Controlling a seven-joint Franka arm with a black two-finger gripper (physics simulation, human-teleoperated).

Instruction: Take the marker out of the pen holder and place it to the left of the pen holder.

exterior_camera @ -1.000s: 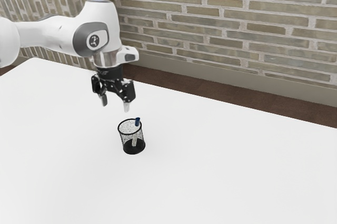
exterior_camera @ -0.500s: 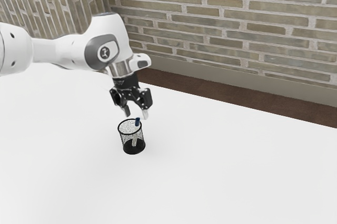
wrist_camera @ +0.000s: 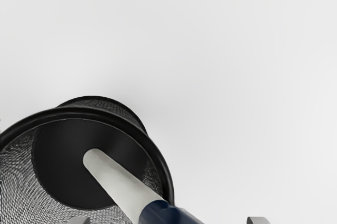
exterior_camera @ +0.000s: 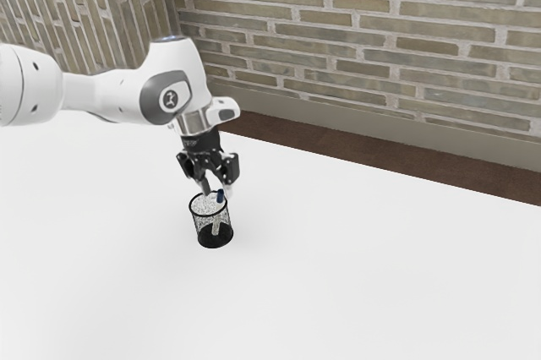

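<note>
One black two-finger gripper (exterior_camera: 216, 192), left of centre in the exterior view, pointing down over the pen holder; fingers apart, on either side of the marker's cap, apparently not gripping it, though contact is hard to judge. One pen holder (exterior_camera: 200, 224), black mesh, round, upright on a white table (exterior_camera: 363, 275). One marker (exterior_camera: 220, 197), pale barrel, dark blue cap uppermost, standing tilted inside the holder, its cap above the rim. One brick wall (exterior_camera: 363, 30), across the exterior view's top.
</note>
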